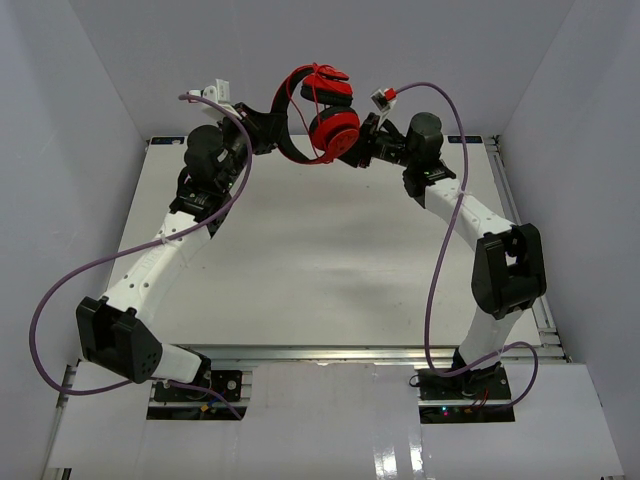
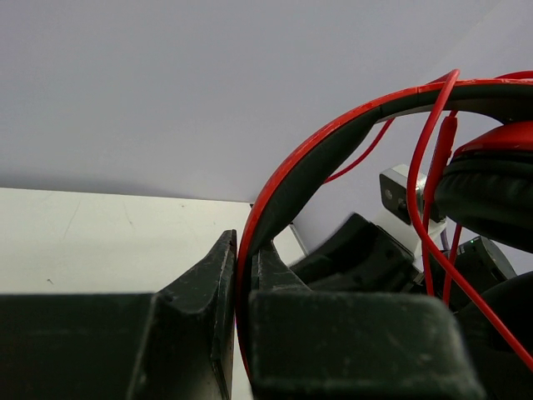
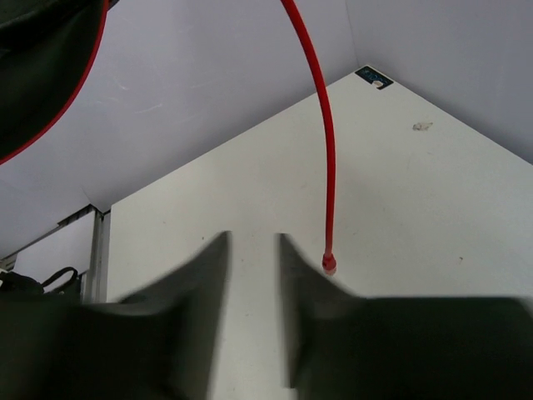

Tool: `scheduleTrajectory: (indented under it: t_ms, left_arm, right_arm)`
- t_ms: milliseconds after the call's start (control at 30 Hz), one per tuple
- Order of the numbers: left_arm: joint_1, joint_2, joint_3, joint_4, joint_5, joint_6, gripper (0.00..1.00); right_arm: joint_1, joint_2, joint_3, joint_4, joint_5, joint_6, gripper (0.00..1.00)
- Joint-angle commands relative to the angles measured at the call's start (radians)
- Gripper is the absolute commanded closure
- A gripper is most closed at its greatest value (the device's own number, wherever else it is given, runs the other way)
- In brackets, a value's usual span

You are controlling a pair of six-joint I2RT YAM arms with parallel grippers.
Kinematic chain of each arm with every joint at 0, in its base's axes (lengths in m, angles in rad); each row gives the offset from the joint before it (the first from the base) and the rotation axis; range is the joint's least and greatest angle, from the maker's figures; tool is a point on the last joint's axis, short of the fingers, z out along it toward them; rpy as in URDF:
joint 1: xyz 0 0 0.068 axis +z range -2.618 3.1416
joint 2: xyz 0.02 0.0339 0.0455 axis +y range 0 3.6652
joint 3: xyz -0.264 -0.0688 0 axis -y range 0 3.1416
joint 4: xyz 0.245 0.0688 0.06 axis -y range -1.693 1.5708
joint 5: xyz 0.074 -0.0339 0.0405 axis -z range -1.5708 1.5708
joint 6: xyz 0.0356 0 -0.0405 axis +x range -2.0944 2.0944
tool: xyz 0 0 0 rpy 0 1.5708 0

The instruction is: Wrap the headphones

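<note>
The red headphones (image 1: 330, 125) hang in the air over the far edge of the table, cups to the right. My left gripper (image 2: 244, 246) is shut on the black-and-red headband (image 2: 333, 146), which rises from between its jaws. The thin red cord (image 2: 425, 183) loops across the band beside an ear pad (image 2: 487, 192). My right gripper (image 1: 362, 143) sits just right of the lower red cup. In the right wrist view, the right gripper (image 3: 254, 237) is open with only table showing in the gap. The cord (image 3: 325, 150) dangles beside its right finger and ends in a small plug (image 3: 329, 263).
The white table (image 1: 320, 270) lies below, enclosed by grey walls at the back and sides. Purple arm cables (image 1: 440, 250) arc beside both arms. A metal rail (image 1: 520, 210) runs along the table's right edge.
</note>
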Motion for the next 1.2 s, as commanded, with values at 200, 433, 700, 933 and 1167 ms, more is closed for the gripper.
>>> scheduleTrajectory:
  t_ms: [200, 433, 700, 933, 1167]
  left_arm:
    - [0.009, -0.078, -0.001, 0.054, 0.007, -0.036, 1.00]
    - [0.012, -0.074, 0.009, 0.053, 0.010, -0.033, 1.00]
    - [0.014, -0.078, 0.005, 0.054, 0.010, -0.034, 1.00]
    - [0.014, -0.079, -0.001, 0.059, 0.015, -0.041, 1.00]
    - [0.014, -0.071, -0.003, 0.057, 0.017, -0.047, 1.00]
  right_arm:
    - [-0.007, -0.040, 0.008, 0.031, 0.006, -0.001, 0.92]
    - [-0.005, -0.054, 0.055, -0.167, 0.034, -0.133, 0.49]
    - [0.000, -0.056, 0.040, -0.125, 0.011, -0.111, 0.14]
    - [0.022, -0.013, 0.082, 0.013, 0.010, 0.031, 0.22]
    - [0.046, 0.025, 0.108, 0.091, -0.003, 0.088, 0.84]
